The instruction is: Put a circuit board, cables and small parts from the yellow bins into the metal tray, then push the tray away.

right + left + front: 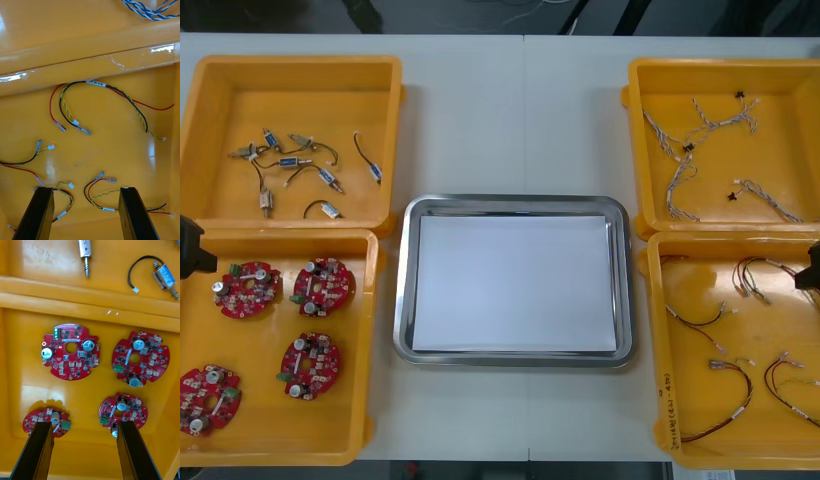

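- Red boards lie just ahead of my left gripper, its fingers wide apart and empty.
- My right gripper hangs spread, empty, over cables.
- Between them sits the tray.

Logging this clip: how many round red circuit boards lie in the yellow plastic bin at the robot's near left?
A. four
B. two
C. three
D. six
A: four round red circuit boards lie apart on the floor of the near-left yellow bin, the open left gripper above them; the open right gripper hangs over the red and yellow cables.
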Available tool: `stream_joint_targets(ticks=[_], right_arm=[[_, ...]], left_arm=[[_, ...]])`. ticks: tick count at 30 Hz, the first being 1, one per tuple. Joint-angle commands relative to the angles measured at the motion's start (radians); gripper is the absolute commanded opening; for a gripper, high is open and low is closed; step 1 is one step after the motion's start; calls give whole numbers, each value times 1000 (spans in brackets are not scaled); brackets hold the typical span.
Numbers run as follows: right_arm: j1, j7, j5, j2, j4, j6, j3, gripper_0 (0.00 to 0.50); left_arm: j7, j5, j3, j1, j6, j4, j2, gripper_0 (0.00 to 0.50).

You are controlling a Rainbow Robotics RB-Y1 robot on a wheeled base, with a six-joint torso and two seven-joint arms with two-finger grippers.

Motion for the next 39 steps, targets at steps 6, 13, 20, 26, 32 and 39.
stream_joint_targets(ticks=[6,13,20,26,32,39], right_arm=[[131,33,2,-17,-13,-100,-49,500],[208,39,-9,-15,-16,-173,-49,500],[272,41,-24,-15,-22,-243,-44,500],[321,42,-30,-15,-27,-308,-35,500],[343,33,-15,-15,-27,-363,-3,500],[355,18,13,-9,-25,-403,23,500]], left_arm=[[160,-4,50,72,7,-40,26,500],[227,-15,50,109,-42,-40,26,500],[261,-16,76,216,-155,-55,12,500],[362,-25,81,314,-195,-115,14,500],[468,-31,82,382,-220,-178,0,500],[526,-41,81,426,-275,-184,-32,500]])
